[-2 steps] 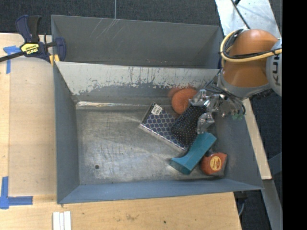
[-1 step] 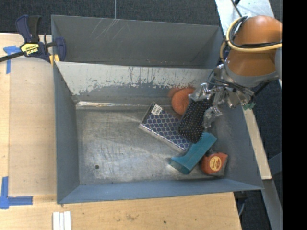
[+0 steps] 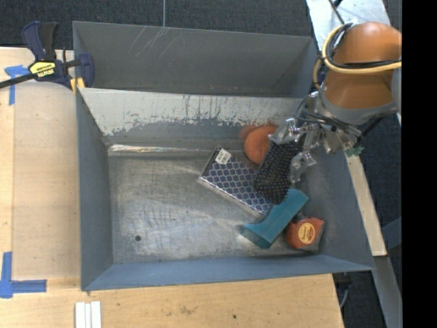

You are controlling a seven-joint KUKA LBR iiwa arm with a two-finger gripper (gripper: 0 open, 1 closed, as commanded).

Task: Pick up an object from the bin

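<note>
My gripper [image 3: 292, 147] is at the bin's right side, below the orange dome on the wrist. A black mesh-textured thing [image 3: 274, 173] hangs from it, its top end pinched between the fingers and its lower end over the flat packet. Just left of the gripper, an orange ball [image 3: 255, 143] rests against the back wall. Under the black thing lies a flat blue-and-white packet [image 3: 231, 178] with a honeycomb pattern, set at a slant. A teal wedge-shaped block [image 3: 276, 219] lies in front of it.
A small orange tape measure with a round yellow label [image 3: 305, 232] sits in the front right corner beside the teal block. The bin's left half shows bare scuffed metal floor. The right wall rises close beside the gripper.
</note>
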